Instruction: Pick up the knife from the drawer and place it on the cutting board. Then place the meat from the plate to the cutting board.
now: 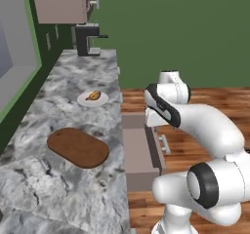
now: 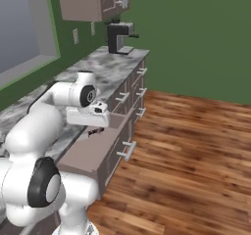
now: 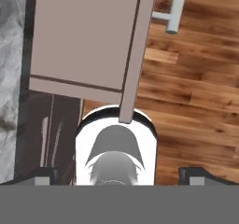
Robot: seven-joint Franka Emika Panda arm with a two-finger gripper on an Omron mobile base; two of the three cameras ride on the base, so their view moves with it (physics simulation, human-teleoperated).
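Note:
The mauve-brown drawer [image 1: 139, 152] stands pulled out from the counter front, its silver bar handle [image 1: 164, 143] toward the floor. My gripper [image 2: 94, 131] hangs over the drawer [image 2: 90, 153] and looks down at its flat inside [image 3: 84, 36]. The fingertips [image 3: 44, 176] sit far apart, so the gripper [image 3: 120, 176] is open and holds nothing. The knife is in the drawer. On the marble counter lies the dark reddish-brown cutting board [image 1: 78, 146]. Beyond it sits the white plate [image 1: 83, 101] with the golden-brown meat [image 1: 93, 95] on it.
A black coffee machine [image 1: 88, 39] stands at the counter's far end under a wall cabinet [image 1: 61, 3]. More drawers with bar handles [image 2: 141, 89] line the counter front. Wooden floor [image 2: 196, 146] spreads to the right of the cabinets.

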